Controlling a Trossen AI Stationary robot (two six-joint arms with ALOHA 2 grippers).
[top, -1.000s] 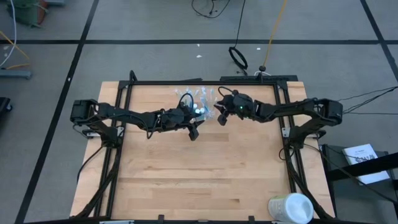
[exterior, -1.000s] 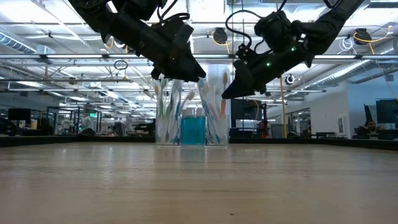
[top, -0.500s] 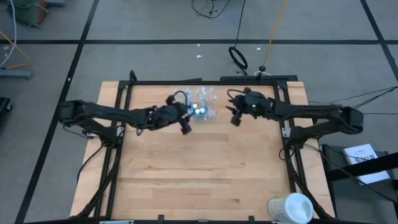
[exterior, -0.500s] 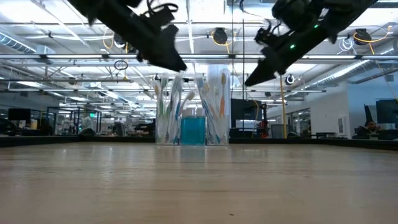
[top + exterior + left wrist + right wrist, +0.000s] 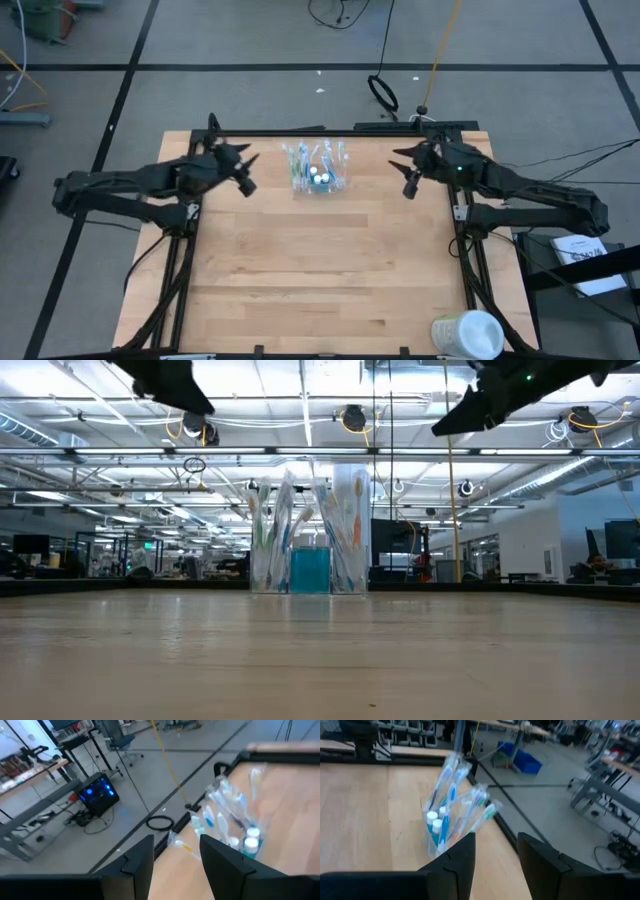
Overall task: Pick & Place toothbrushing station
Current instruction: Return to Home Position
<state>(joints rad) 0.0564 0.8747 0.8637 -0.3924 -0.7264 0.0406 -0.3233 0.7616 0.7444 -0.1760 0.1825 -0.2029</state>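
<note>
My left claw (image 5: 246,175), right claw (image 5: 406,176) both empty, fingers apart, held high; clear cup (image 5: 352,575) with toothbrushes (image 5: 449,782), white-capped bottles of blue liquid stands between them, clear of each.

No text, brand, number or sign can be read in any of the views. The flat white printed sheet (image 5: 580,247) at the right edge of the high view, beyond the table's right side, carries dark marks too small to make out. The short white-capped bottles of blue liquid in the small clear plastic cup (image 5: 257,575) at the middle of the low view show only plain blue, and the large white cup (image 5: 467,334) at the lower right of the high view shows no legible print.
</note>
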